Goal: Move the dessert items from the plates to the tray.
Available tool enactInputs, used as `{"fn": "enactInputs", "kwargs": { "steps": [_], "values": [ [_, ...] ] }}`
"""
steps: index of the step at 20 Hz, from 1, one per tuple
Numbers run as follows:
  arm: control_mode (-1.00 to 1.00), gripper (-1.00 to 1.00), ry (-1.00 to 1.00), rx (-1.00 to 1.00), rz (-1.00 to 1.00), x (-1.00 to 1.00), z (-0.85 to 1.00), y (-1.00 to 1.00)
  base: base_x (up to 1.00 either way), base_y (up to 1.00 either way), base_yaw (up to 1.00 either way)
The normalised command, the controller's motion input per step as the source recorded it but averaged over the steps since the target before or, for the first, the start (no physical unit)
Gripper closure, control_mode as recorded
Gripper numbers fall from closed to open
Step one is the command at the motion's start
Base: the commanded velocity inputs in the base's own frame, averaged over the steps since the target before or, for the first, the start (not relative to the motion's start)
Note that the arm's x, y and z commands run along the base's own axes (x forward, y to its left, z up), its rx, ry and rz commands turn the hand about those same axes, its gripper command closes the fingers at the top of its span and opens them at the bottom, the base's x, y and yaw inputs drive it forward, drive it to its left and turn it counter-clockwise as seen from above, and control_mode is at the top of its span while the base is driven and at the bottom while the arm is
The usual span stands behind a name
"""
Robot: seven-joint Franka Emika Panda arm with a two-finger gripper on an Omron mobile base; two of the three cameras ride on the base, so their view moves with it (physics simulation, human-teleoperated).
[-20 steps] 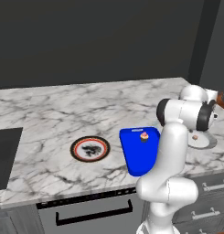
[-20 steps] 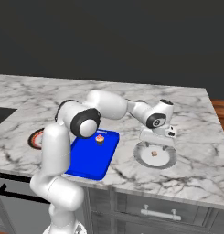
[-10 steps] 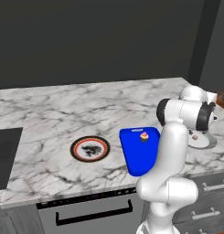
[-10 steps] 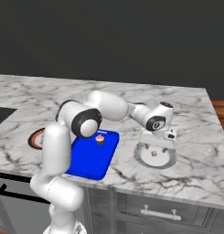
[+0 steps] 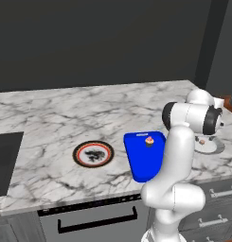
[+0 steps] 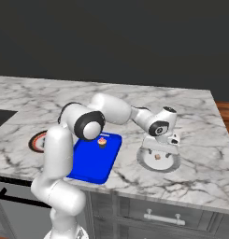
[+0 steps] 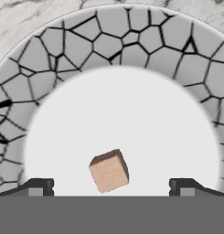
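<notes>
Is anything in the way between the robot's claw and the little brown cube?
Nothing visible. The gripper is open just above the cube, which sits alone on the grey plate, between the fingertips.

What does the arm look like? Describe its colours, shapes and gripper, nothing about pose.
The arm is a glossy white Franka Panda built of thick rounded tubular links, with dark grey to black disc-shaped caps at the joints. The wrist ends in a white block with a dark round face. The gripper has two small dark finger tips with squared, blocky ends. No cables are visible.
</notes>
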Motion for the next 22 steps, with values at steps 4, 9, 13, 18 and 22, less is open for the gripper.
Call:
{"fn": "enactInputs", "kwargs": {
  "steps": [4, 9, 13, 18, 22],
  "values": [
    [-1.00, -1.00, 0.00, 0.00, 0.00, 0.04, 0.00, 0.00, 0.00, 0.00, 0.00],
    [-1.00, -1.00, 0.00, 0.00, 0.00, 0.05, 0.00, 0.00, 0.00, 0.00, 0.00],
    [-1.00, -1.00, 0.00, 0.00, 0.00, 0.00, -0.02, 0.00, 0.00, 0.00, 0.00],
    [-1.00, -1.00, 0.00, 0.00, 0.00, 0.00, -0.11, 0.00, 0.00, 0.00, 0.00],
    [-1.00, -1.00, 0.00, 0.00, 0.00, 0.00, -0.06, 0.00, 0.00, 0.00, 0.00]
  ]
}}
